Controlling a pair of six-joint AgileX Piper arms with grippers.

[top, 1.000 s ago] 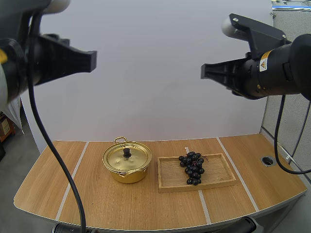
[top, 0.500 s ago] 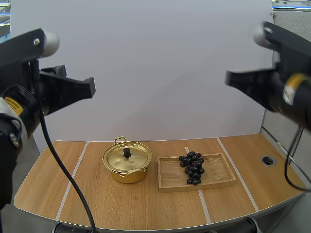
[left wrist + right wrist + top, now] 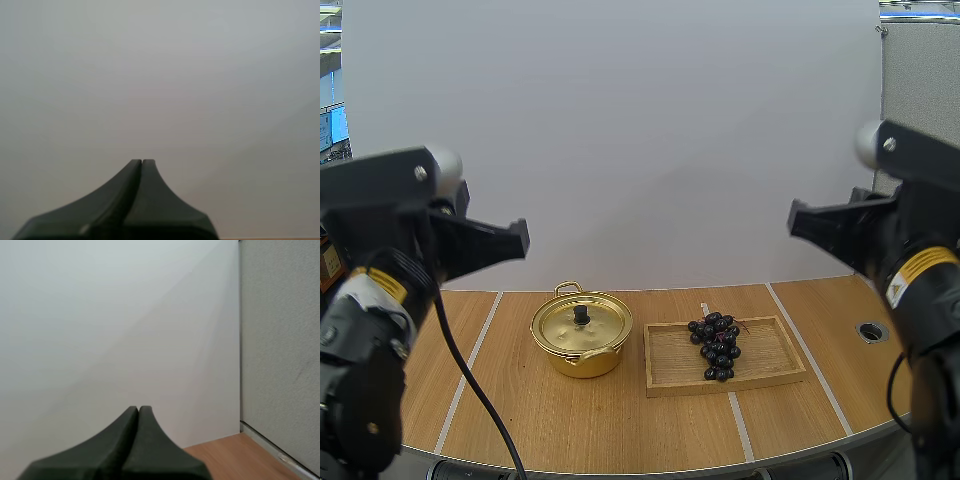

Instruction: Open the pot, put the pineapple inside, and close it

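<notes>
The left tool and right tool, both closed and empty, hang at the frame's left and right edges above the worktop, where a lidded gold pot sits centre beside grapes on a wooden tray.

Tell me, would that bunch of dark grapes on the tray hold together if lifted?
Probably floppy: the grapes form a loose cluster that would likely sag when lifted. Round berries might drop and roll, though the rim of the wooden tray should catch them.

Gold pot (black knob), dark purple grapes
</notes>
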